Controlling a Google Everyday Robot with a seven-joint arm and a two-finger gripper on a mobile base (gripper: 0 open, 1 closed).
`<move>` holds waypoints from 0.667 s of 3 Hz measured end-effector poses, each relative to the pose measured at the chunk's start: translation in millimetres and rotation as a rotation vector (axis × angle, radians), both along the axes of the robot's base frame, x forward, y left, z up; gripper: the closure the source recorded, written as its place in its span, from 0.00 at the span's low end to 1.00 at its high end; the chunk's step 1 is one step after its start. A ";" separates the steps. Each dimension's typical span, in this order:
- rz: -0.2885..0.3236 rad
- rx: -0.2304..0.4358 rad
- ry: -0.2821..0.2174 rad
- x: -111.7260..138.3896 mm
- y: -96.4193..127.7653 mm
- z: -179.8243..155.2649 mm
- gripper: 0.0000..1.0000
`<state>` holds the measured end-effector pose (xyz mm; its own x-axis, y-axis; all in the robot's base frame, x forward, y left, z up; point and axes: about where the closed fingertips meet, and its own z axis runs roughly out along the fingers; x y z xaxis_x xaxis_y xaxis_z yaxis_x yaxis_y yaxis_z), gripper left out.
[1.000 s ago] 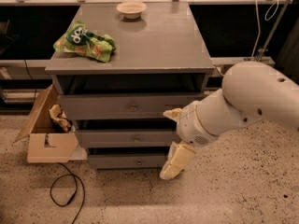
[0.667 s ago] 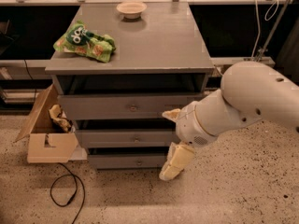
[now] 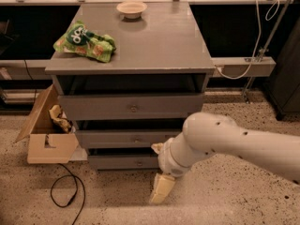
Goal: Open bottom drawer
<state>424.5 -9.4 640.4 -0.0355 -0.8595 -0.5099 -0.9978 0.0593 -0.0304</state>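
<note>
Gripper point(image 3: 156, 174) just right of bottom drawer point(image 3: 117, 161) knob point(image 3: 139, 163), fingers point(image 3: 162, 189) apart, empty. Risk: closing beside knob, slipping off small round head, or catching middle drawer point(image 3: 112, 138) above.

Three drawers point(image 3: 126, 162), one bowl point(image 3: 131, 8), one pincer point(image 3: 159, 170) near floor point(image 3: 225, 198)

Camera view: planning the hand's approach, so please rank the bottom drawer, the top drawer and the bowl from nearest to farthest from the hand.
The hand hangs low before the cabinet's right front, open.
1. bottom drawer: lowest front, just left of the hand.
2. top drawer: tallest front, higher up.
3. bowl: back of the cabinet top.
</note>
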 end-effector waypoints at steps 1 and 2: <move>0.027 -0.045 0.035 -3.2 21.6 -93.0 0.00; -0.027 0.016 0.049 14.4 45.5 -170.6 0.00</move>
